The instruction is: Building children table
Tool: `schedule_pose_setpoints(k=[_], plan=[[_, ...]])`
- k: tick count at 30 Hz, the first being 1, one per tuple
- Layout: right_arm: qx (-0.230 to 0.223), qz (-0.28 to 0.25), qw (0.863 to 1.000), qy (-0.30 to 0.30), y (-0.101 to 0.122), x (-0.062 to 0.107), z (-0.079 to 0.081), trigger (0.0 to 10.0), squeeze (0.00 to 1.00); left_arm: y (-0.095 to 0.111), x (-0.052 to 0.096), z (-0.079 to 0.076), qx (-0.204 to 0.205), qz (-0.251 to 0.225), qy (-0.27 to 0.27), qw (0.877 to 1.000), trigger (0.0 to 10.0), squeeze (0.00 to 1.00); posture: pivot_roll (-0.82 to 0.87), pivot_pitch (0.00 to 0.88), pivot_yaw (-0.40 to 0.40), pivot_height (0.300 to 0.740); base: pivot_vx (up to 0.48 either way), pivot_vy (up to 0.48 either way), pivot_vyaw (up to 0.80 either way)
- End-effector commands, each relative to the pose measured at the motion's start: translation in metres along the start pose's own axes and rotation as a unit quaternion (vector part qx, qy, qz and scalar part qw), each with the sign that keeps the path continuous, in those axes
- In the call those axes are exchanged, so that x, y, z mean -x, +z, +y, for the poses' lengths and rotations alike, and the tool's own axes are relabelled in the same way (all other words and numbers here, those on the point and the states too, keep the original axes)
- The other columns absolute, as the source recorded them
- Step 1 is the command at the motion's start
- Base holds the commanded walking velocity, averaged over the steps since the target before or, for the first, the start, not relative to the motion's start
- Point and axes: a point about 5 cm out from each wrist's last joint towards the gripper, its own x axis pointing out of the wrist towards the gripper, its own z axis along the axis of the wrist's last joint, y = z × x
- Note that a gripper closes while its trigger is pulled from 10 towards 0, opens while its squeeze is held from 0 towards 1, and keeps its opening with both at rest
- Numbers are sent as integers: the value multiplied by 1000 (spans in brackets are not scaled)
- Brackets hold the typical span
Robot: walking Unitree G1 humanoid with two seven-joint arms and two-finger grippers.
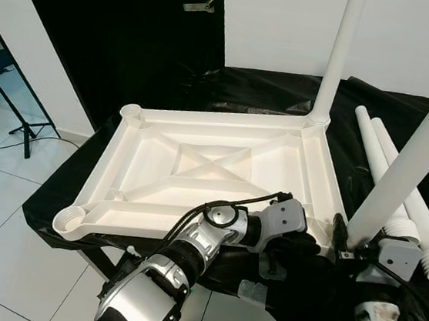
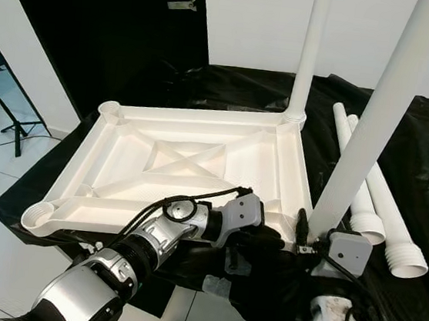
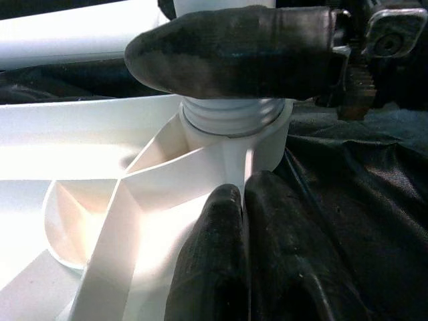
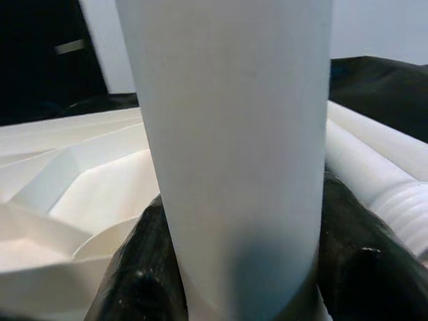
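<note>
You see silver jointed arms, looped black cables, grey wrist housings; left gripper (image 1: pixel 321 246) and right gripper (image 4: pixel 241 281) fingers matte black.

Bright, even light — wrist views soft, overexposed.

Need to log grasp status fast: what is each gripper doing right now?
Left gripper: jaws closed on the tabletop's edge rim.
Right gripper: jaws closed around the table leg.

tabletop (image 1: pixel 214 160): matt white plastic | legs (image 1: pixel 413 152): smooth plastic | sheet (image 1: pixel 390 118): glossy black
</note>
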Motion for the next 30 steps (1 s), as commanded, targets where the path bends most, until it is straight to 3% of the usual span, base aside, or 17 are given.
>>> schedule_pose_setpoints(k=[1,6,7,9,10,11,12,17,18,19,22,25,30], plan=[[19,38,996,-73,-13,5,-22,0,0,-55,5,-25,99,98,12,990,10000,0,32,0,91,740,0,0,0],[27,27,997,-69,-11,3,-20,0,0,-56,6,-25,99,100,13,990,10000,0,36,0,87,740,0,0,0],[30,30,998,-54,-11,3,-19,4078,0,-56,6,-24,99,99,15,990,10000,0,36,0,83,740,0,0,0],[30,30,998,-54,-11,3,-19,4078,0,-56,6,-24,99,99,15,990,10000,0,36,0,83,740,0,0,0],[36,31,999,0,-10,3,-12,10000,0,-57,5,-26,102,98,15,990,10000,0,30,0,83,740,0,0,0],[36,31,999,0,-10,3,-12,10000,0,-57,5,-26,102,98,15,990,10000,0,30,0,83,740,0,0,0],[37,25,999,26,-8,2,-10,10000,1000,-58,4,-28,102,99,13,990,10000,0,25,0,84,740,0,0,0],[62,-20,995,75,6,-8,-17,10000,1000,-57,3,-28,102,99,11,990,10000,0,20,0,80,740,0,0,0],[70,-27,994,82,9,-12,-21,10000,769,-56,2,-27,101,97,13,990,10000,0,20,0,80,740,0,0,0],[81,-29,992,87,11,-15,-28,10000,0,-54,2,-26,101,96,15,990,10000,0,20,0,77,740,0,0,0],[89,-21,991,99,10,-16,-34,10000,0,-54,2,-26,102,95,16,990,10000,0,18,0,77,740,0,0,0],[94,17,981,167,2,-10,-35,10000,0,-55,2,-27,102,96,15,990,10000,0,12,0,76,740,0,0,0],[92,42,972,213,-7,-1,-35,10000,0,-55,2,-26,102,96,15,990,10000,0,9,0,75,740,0,0,0]])
